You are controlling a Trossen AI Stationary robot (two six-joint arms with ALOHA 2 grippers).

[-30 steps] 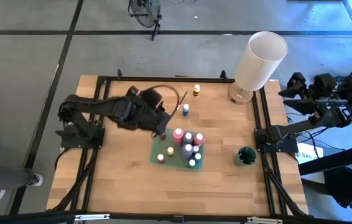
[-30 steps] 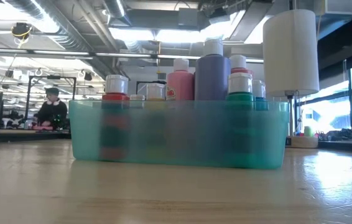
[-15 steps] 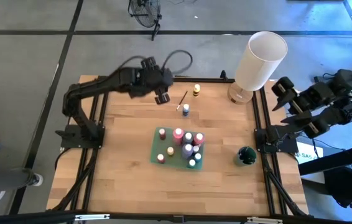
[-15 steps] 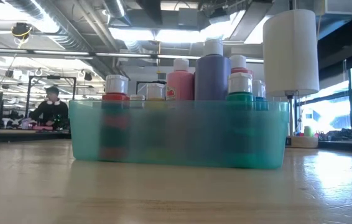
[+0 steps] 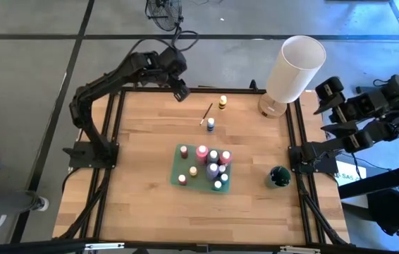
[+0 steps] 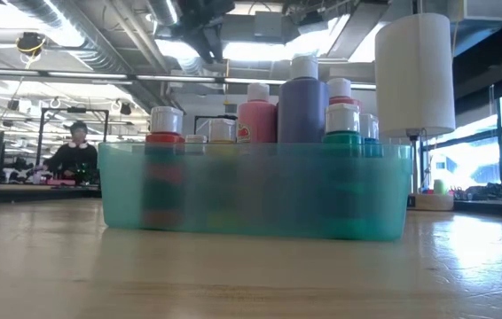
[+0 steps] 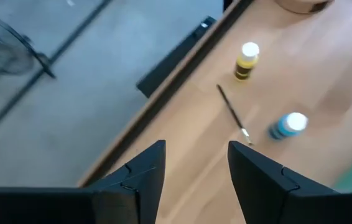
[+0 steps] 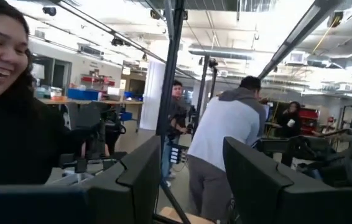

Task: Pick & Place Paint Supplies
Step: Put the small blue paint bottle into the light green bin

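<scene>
On smooth wood, translucent teal bin, round-capped bottles

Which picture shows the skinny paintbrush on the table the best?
The left wrist view: the paintbrush lies in plain sight on the wood between the yellow bottle and the blue bottle. The high view shows it only as a tiny dark line. The low and right wrist views don't show it.
</scene>
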